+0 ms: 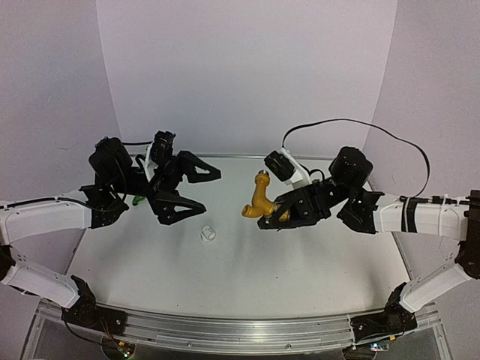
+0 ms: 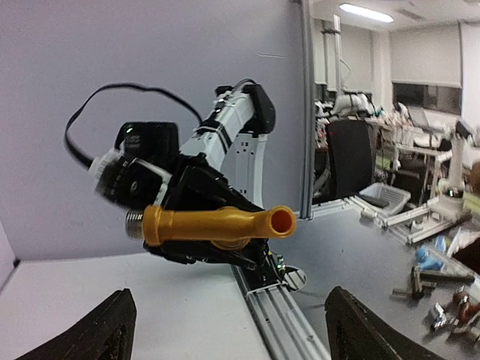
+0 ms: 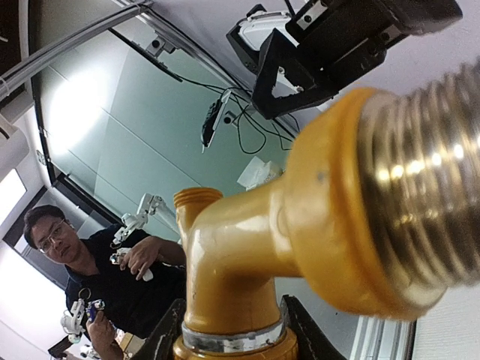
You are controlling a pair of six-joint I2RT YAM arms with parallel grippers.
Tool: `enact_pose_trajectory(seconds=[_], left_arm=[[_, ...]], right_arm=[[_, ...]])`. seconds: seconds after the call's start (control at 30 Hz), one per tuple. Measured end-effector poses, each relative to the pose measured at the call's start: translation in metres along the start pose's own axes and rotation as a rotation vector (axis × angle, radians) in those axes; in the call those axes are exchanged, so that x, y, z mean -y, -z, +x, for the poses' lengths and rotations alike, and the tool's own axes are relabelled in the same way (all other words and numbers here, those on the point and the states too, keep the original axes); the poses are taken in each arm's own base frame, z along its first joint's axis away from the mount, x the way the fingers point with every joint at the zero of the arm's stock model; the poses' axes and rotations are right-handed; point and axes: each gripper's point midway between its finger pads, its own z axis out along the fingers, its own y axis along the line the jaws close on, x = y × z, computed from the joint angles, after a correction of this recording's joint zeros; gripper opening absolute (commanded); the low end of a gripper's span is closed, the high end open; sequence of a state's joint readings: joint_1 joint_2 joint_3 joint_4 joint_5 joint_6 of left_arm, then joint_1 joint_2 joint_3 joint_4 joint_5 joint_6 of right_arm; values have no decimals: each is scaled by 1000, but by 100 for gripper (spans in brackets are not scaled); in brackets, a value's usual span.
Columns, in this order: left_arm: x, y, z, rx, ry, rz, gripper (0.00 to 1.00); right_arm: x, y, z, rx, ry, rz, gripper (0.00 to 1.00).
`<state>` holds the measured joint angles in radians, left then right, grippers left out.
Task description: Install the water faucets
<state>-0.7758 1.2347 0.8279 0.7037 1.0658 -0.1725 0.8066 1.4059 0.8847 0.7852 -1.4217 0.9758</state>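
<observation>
White table [image 1: 300, 262] | white fitting [image 1: 208, 233] mid-table | left gripper [image 1: 212, 193] wide | right gripper [image 1: 270, 217] clamps yellow faucet [image 1: 259, 201]

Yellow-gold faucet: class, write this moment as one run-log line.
right end effector: shut on yellow-gold faucet, held above table | left end effector: open, empty | white pipe fitting: on table between arms | green faucet: on table, not gripped

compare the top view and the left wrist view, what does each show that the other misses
Only the top view: the small white fitting on the table and the green faucet at far left. Only the left wrist view: the spout's round opening and the room beyond. Both: the yellow faucet held in the right gripper.
</observation>
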Motion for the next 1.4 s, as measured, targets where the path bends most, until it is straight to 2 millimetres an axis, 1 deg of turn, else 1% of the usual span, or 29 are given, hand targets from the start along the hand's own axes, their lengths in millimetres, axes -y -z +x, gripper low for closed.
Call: enact_pose_trajectory(seconds=[0.13, 0.2, 0.27, 0.37, 0.4, 0.47, 0.53, 0.6, 0.67, 0.7, 0.8, 0.87, 1.0, 1.1, 1.23, 1.3, 1.4], left_arm=[[4, -12, -20, 2, -183, 135, 85], [5, -18, -25, 7, -241, 186, 86], [10, -23, -23, 9, -278, 233, 85], [14, -29, -13, 5, -298, 290, 81], [14, -31, -9, 2, -298, 297, 83], [10, -34, -5, 0, -307, 286, 91], [4, -38, -3, 2, -325, 229, 94], [0, -45, 0, 4, -340, 145, 93], [3, -51, 2, 6, -344, 80, 88], [6, -53, 2, 8, -337, 57, 88], [5, -62, -3, 21, -261, -18, 89], [-3, -62, -3, 23, -191, -86, 89], [-16, -52, 7, 18, -56, -193, 87], [-18, -44, 11, 22, -3, -245, 89], [-24, -31, 15, 21, 68, -338, 89], [-31, -25, 15, 23, 124, -403, 90], [-47, -17, 18, 42, 272, -508, 90]], right_arm=[[-4, -1, 3, -24, -34, -16, 0], [-5, -2, 3, -31, -47, -21, 0], [-6, -4, 2, -37, -56, -27, 0], [-10, -6, -5, -40, -57, -34, 0], [-11, -7, -8, -39, -56, -35, 0], [-11, -8, -14, -32, -56, -34, 0], [-8, -9, -19, -14, -60, -25, 0], [-2, -10, -23, 1, -72, -15, 0], [6, -11, -24, 7, -87, -7, 0], [11, -12, -25, 16, -99, 1, 0], [30, -13, -29, 59, -122, 40, 0], [41, -13, -31, 81, -130, 70, 0], [53, -12, -36, 112, -129, 115, 0], [60, -11, -36, 124, -128, 138, 0], [71, -9, -36, 141, -107, 190, 0], [78, -8, -34, 144, -106, 221, 0], [87, -5, -29, 145, -105, 277, 0]])
